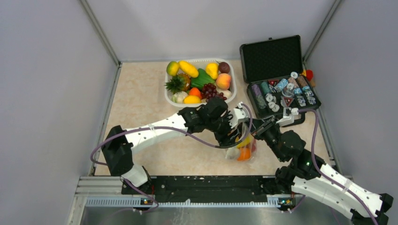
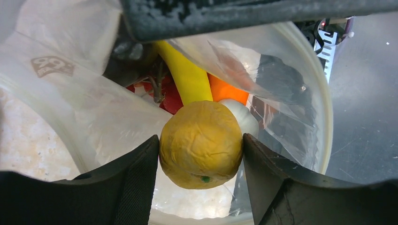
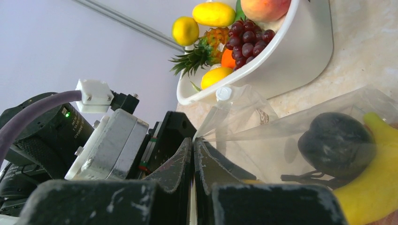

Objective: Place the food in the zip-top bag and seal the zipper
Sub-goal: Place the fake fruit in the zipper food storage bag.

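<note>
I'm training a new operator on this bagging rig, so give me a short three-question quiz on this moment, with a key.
1. True or false: the left tool grips a round yellow fruit at the open mouth of the zip-top bag.
2. What does the right tool pinch? A) the white tub B) the bag's edge C) a banana
3. Fill in: the grapes lie in the white ____.
Key: 1 true; 2 B; 3 tub.
</note>
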Available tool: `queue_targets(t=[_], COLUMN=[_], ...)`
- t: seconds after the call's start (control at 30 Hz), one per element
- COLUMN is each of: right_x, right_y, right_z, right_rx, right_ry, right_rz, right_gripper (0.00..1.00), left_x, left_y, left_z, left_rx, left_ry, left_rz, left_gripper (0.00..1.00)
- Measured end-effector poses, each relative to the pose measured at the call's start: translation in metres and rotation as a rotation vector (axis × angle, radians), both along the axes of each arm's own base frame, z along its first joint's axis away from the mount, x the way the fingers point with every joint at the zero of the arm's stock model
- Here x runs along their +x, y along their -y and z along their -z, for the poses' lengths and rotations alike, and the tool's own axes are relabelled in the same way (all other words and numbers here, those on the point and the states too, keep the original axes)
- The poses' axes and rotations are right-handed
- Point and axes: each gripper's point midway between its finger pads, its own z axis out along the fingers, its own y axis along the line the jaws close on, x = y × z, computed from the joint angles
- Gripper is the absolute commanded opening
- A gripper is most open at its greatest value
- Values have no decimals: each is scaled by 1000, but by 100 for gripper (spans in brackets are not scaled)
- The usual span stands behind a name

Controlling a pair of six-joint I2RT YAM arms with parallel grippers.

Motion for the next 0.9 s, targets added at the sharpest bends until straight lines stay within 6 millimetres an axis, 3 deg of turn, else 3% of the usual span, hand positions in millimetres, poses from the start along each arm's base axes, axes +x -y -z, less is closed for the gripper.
queue_targets(t=[0.17, 0.27, 0.4, 0.7, 0.8, 0.9], right_x=[0, 0, 0, 0, 0, 0], right_y=[0, 0, 0, 0, 0, 1], right_z=[0, 0, 0, 0, 0, 1], right_rx=[0, 1, 1, 0, 0, -2], right_ry=[-1, -1, -1, -1, -1, -2], right_rz=[0, 0, 1, 0, 2, 4], right_gripper=[0, 0, 0, 0, 0, 0], left_x=[-1, 0, 8, 31, 37, 40], left_y=[1, 2, 11, 32, 38, 41], left_z=[0, -1, -10, -44, -44, -30], left_rx=[6, 0, -52, -257, -277, -267], left_ry=[4, 4, 22, 73, 70, 52], left_rz=[0, -9, -46, -186, -214, -235], left_gripper=[33, 24, 20, 31, 40, 53])
